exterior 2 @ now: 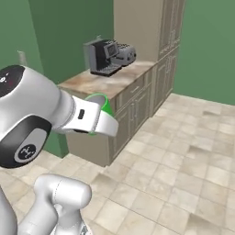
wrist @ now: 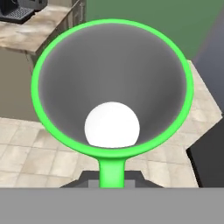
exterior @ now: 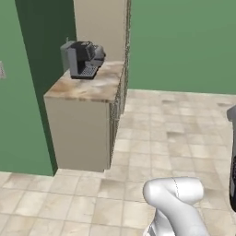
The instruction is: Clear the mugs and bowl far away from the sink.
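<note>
Gripper (wrist: pixel 112 181): its dark tips sit at the base of the hand view, closed on the handle of the green mug (wrist: pixel 112 87), whose open mouth faces the camera, pale bottom visible. The mug's long axis therefore runs straight out along the gripper's line of sight. In the right base view the mug (exterior 2: pixel 102 104) appears as a green rim just past the white wrist, held in the air in front of the counter (exterior 2: pixel 110 82), on the floor side of its front edge and somewhat above its top.

Judgement: the mug is mid-carry, and the coming move turns on the counter lying ahead of and a little below the mug; the hand must reach forward and lower to set it down upright.

The right base view shows the mug against the counter and the coffee machine (exterior 2: pixel 108 56) at the counter's back. The left base view shows the counter (exterior: pixel 87 87) bare in front of the machine (exterior: pixel 83 59). The hand view alone shows the grip.
</note>
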